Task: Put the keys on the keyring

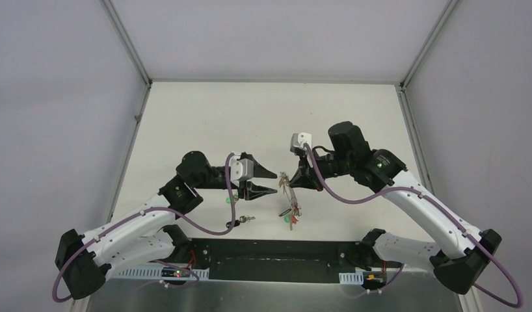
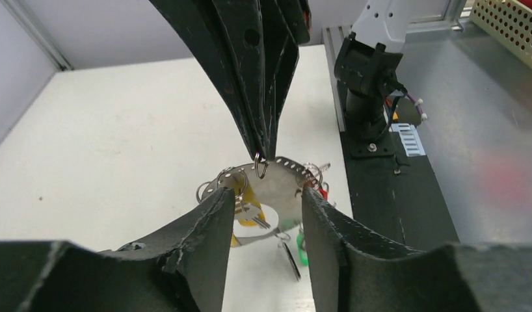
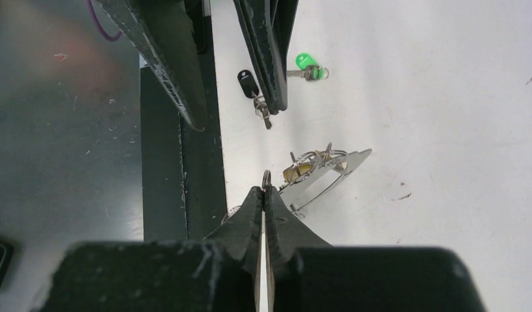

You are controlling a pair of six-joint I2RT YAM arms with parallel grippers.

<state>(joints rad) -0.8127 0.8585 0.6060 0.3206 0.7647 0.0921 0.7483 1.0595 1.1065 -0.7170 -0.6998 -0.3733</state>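
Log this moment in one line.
left gripper: open; right gripper: shut on grey metal keyring; green-capped silver key and black-capped silver key: loose on white table

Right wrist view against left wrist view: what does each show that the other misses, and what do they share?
Only the right wrist view shows the two loose keys on the table: the green-capped key and the black-capped key. Only the left wrist view shows the right arm's base and a mesh basket in the picture's top right corner. Both show the keyring, the right gripper shut on one of its small rings, and the left gripper open, facing it.
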